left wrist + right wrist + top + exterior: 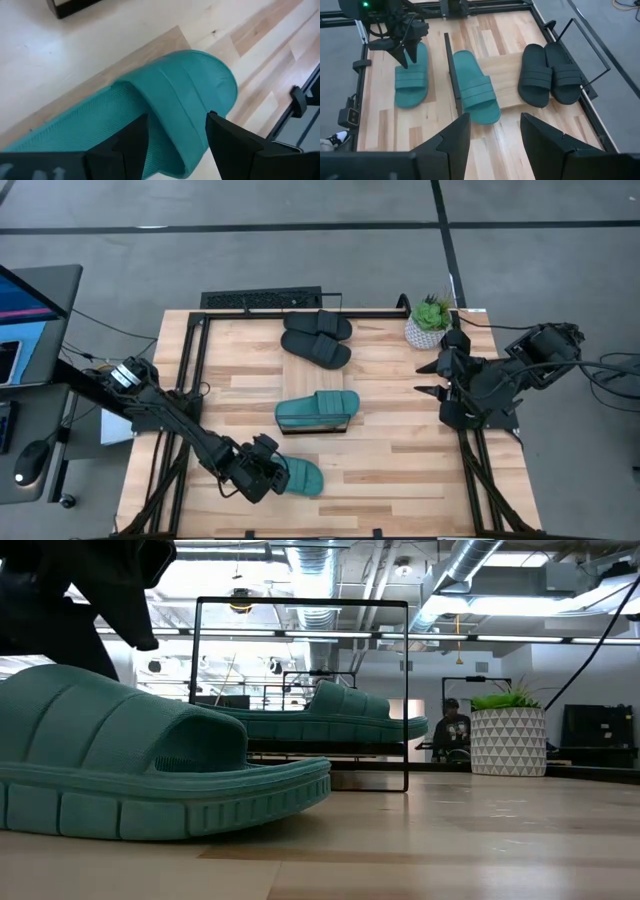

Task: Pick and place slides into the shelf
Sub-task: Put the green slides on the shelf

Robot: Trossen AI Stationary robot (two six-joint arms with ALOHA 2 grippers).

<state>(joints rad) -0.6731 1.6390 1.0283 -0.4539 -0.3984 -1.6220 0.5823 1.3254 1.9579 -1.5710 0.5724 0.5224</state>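
A: Nearest us in the low view, a teal slide, ribbed strap, soft rubber; heel end cut off. We read no writing anywhere.

B: Left gripper right over it, fingers apart astride the strap, not clamped.

A: 2nd teal slide lies on the shelf. Black pair on the table w/ a plant pot nearby.

B: Right gripper open, at the table's right edge.

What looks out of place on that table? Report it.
One teal slide lies alone near the table's edge, under the left claw, close to its mate on the shelf. Nothing spilled or damaged.
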